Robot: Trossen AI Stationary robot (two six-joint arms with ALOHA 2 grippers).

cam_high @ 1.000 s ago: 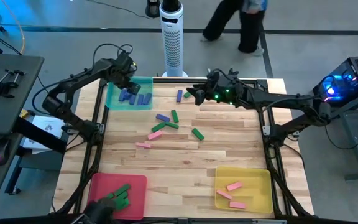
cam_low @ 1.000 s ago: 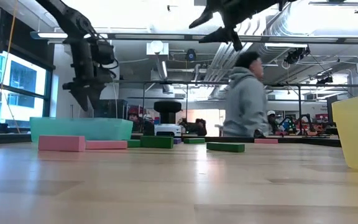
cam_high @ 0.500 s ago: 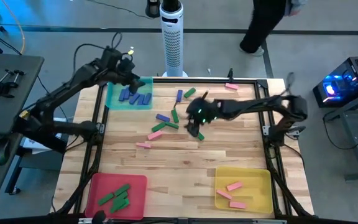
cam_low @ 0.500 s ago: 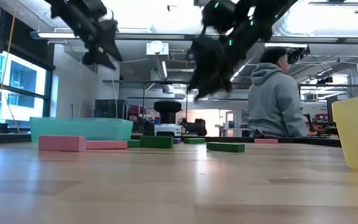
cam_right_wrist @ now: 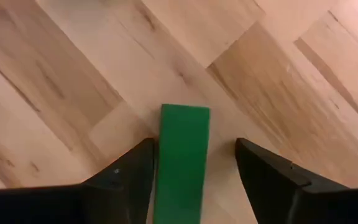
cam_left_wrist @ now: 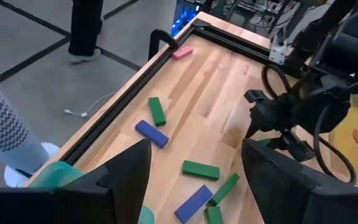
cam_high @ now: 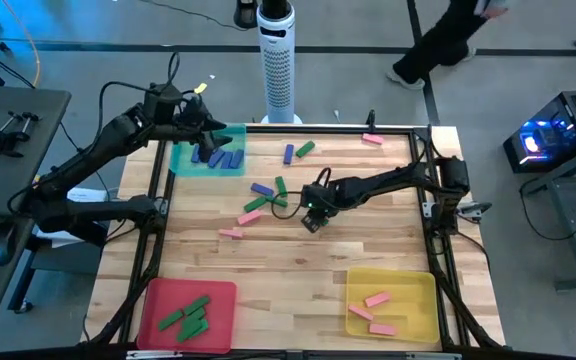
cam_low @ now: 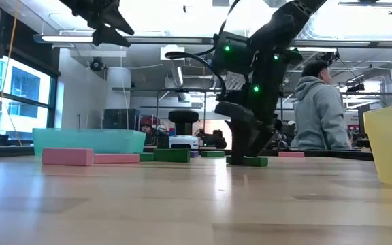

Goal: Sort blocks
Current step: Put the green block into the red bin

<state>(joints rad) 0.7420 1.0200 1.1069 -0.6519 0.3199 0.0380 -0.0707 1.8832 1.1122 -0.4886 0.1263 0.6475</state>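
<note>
A green block (cam_right_wrist: pixel 182 158) lies flat on the wood near the table's middle. My right gripper (cam_right_wrist: pixel 192 144) stands open over it, pointing steeply down, one finger on each long side; in the low view the right gripper (cam_low: pixel 247 151) is just above the green block (cam_low: pixel 248 161). My left gripper (cam_high: pixel 206 127) is open with nothing in it, raised high over the far edge of the teal tray (cam_high: pixel 183 160), which holds blue blocks (cam_high: pixel 220 156). More blue, green and pink blocks (cam_high: pixel 263 200) lie loose on the table.
A red tray (cam_high: pixel 158 300) with green blocks sits at the near left and a yellow tray (cam_high: pixel 413 285) with pink blocks at the near right. A white tower (cam_high: pixel 278 60) stands beyond the far edge. A person (cam_high: pixel 448 40) walks behind it.
My right gripper has come down from high over the far edge toward the table's middle, tipping to point steeply down, and now straddles the green block. My left gripper has risen from the teal tray and tipped up toward level. The person has walked to the right.
</note>
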